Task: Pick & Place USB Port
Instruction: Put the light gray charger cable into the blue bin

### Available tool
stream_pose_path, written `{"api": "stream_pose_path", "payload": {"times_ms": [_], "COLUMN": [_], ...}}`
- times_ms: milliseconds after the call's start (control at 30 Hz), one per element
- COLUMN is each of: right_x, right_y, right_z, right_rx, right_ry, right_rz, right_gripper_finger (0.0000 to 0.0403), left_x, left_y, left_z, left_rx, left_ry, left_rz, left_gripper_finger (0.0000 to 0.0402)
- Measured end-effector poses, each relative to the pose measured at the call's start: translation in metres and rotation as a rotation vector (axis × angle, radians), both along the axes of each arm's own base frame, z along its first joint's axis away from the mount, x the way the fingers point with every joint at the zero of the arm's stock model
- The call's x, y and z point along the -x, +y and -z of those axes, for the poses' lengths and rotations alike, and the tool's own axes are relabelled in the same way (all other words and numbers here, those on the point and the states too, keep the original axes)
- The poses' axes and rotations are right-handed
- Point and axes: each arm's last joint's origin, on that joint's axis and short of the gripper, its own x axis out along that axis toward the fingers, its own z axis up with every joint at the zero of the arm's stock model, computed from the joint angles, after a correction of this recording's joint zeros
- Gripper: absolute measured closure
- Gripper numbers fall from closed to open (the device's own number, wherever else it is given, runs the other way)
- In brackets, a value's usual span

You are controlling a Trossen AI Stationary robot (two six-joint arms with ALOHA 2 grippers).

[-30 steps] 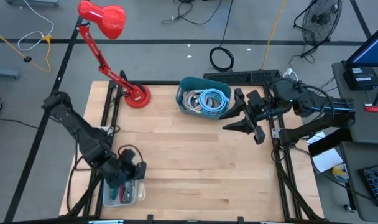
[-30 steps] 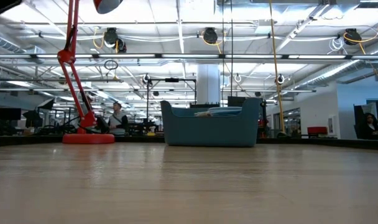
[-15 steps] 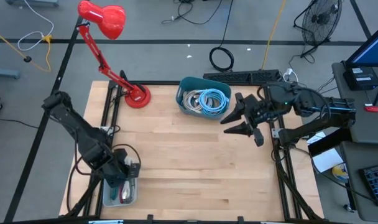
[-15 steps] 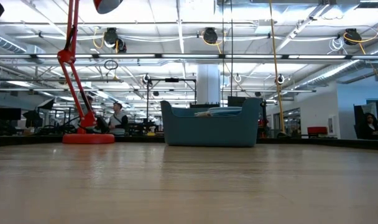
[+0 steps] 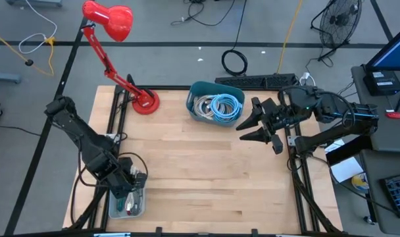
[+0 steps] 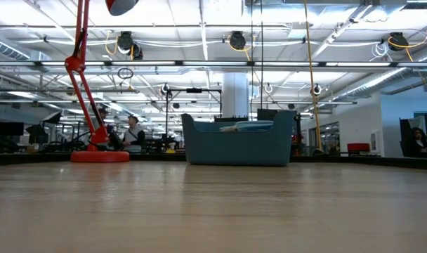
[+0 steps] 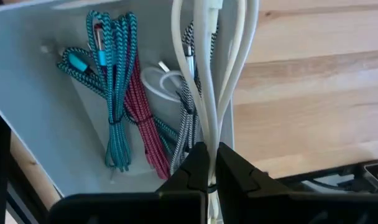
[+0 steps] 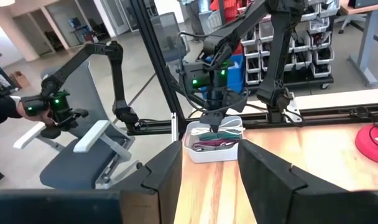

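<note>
Having swung in over the clear bin [image 5: 126,203] at the desk's near-left corner, the left gripper [image 7: 209,163] has jaws pinching a white USB cable [image 7: 209,74] above it. Release looks next. Right gripper [image 5: 258,126], jaws spread, waits beside the blue bin [image 5: 215,102].

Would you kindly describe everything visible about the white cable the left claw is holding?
The glossy white plastic-sheathed cable hangs as a bundle of several looped strands, pinched between the shut fingers of the left claw. It dangles over the small pale-grey plastic bin, above the teal, red and black-and-white braided cables lying inside.
</note>
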Motion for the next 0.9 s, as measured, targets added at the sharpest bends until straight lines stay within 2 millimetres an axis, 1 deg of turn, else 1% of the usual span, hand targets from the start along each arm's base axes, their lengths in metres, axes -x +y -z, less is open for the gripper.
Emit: {"api": "stream_pose_path", "payload": {"times_ms": [200,333,467,533,700,900], "right_x": [0.000,0.000,0.000,0.000,0.000,0.000], "right_y": [0.000,0.000,0.000,0.000,0.000,0.000], "right_z": [0.000,0.000,0.000,0.000,0.000,0.000], "right_rx": [0.000,0.000,0.000,0.000,0.000,0.000], "right_ry": [0.001,0.001,0.001,0.001,0.001,0.001], "right_rz": [0.000,0.000,0.000,0.000,-0.001,-0.001], "right_gripper_finger": [0.0259,0.0258,0.0258,0.0259,0.0259,0.0259], "left_x": [-0.001,-0.005,-0.006,-0.004,0.002,0.009], "left_y": [-0.004,-0.010,-0.014,-0.012,-0.007,-0.007], "left_z": [0.002,0.017,0.038,0.045,0.054,0.061], "left_rx": [0.035,0.080,0.081,0.067,0.060,0.098], "left_ry": [-0.015,-0.034,-0.010,0.026,0.069,0.152], "left_rz": [0.011,0.017,0.021,0.024,0.028,0.063], "left_gripper_finger": [0.0394,0.0394,0.0394,0.0394,0.0394,0.0394]}}
